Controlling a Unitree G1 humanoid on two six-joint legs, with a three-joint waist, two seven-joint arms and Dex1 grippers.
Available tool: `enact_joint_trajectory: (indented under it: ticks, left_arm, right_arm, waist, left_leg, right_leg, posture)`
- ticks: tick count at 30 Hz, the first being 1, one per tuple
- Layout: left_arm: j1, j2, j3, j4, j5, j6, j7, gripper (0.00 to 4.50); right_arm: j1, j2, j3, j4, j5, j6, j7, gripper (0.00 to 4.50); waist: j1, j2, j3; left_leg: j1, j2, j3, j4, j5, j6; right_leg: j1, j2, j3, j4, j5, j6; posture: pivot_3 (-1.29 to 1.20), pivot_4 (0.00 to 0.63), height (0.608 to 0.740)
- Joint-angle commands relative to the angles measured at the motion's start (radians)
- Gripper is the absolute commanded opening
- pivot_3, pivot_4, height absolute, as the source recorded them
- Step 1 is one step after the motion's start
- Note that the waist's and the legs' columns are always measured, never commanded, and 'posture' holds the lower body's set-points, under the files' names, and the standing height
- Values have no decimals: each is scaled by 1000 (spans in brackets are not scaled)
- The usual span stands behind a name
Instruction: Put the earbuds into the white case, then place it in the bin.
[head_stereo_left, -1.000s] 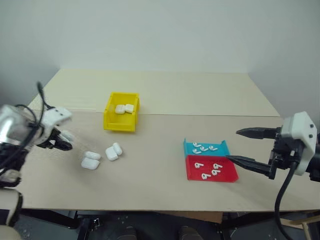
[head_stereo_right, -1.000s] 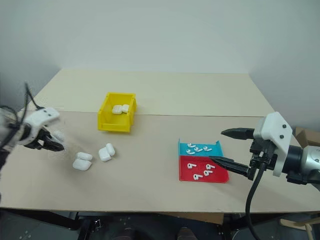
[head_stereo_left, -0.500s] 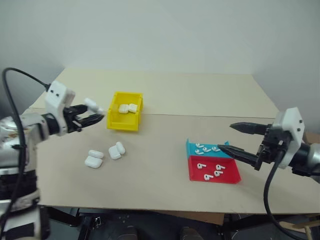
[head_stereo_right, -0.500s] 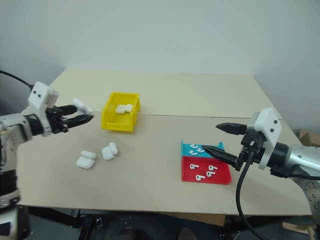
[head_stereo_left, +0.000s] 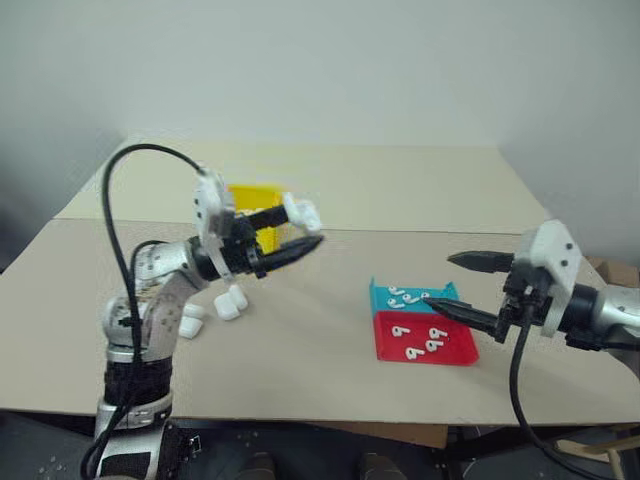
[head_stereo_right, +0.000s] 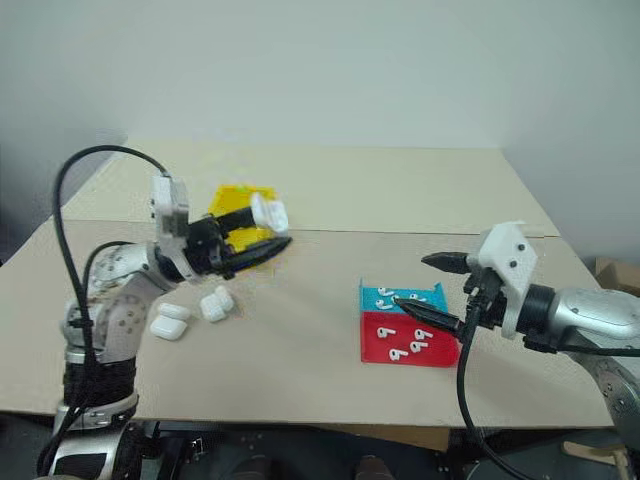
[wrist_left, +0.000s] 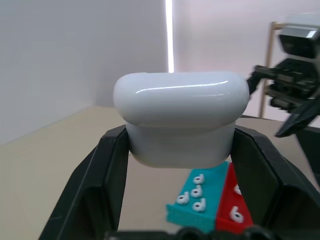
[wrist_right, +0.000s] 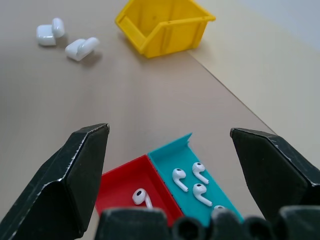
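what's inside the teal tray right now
Four white earbuds show lying loose in the teal tray; its near end is hidden behind the right gripper.

**Nothing to read here**

I can find no lettering, number, brand mark or sign on anything in front of me. The white case (wrist_left: 181, 120) I hold in my left gripper (head_stereo_left: 300, 232) is plain and glossy, with no logo on the face turned to my wrist. The yellow bin (wrist_right: 165, 24), the teal tray (head_stereo_left: 412, 298) and the red tray (head_stereo_left: 425, 338) carry no labels that I can make out, and the earbuds (wrist_right: 192, 181) bear no visible marks.
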Motion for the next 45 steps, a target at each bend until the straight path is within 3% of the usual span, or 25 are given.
enact_joint_trajectory:
  ticks: [1,7,12,16,18,28,45]
  left_arm:
    - [-19,21,-52,0,-80,-35,-135,2803]
    - [-8,35,-110,19,-63,-122,-203,2803]
    - [51,52,-148,0,-51,-190,-239,2803]
    - [74,39,-165,-21,-54,-201,-207,2803]
    - [83,39,-170,-28,-54,-205,-202,2803]
    - [122,44,-196,-52,-43,-226,-174,2803]
    - [168,68,-190,-108,-68,-215,-115,2803]
  right_arm:
    - [-49,-66,25,-7,-6,32,39,4500]
    - [-85,-192,128,-4,-84,44,111,4500]
    - [-170,-281,335,10,-243,38,169,4500]
    - [-226,-269,445,32,-320,33,210,3616]
    - [-242,-250,486,40,-356,26,216,2878]
    - [-335,-143,680,79,-531,33,247,2878]
    - [-389,-26,769,151,-661,18,326,2878]
  waist:
    - [-2,0,0]
    - [-3,1,0]
    - [-4,1,-1]
    - [-2,1,-1]
    - [-1,1,-1]
    - [-2,1,-1]
    - [-2,1,-1]
  left_leg:
    - [0,0,0,0,0,0]
    - [1,0,0,0,0,0]
    - [1,0,1,0,0,0]
    - [1,1,1,0,0,0]
    - [0,1,1,0,0,0]
    - [0,1,1,0,0,0]
    - [0,1,0,0,0,0]
  right_leg:
    - [0,0,0,0,0,0]
    - [0,0,0,0,0,0]
    - [-1,0,1,0,0,0]
    - [-1,0,0,0,0,0]
    - [-1,0,0,-1,0,0]
    - [-1,0,0,0,0,0]
    - [-1,0,0,-1,0,0]
  posture:
    - [0,150,740]
    - [0,150,740]
    - [0,150,740]
    - [0,150,740]
    - [0,150,740]
    - [0,150,740]
    - [0,150,740]
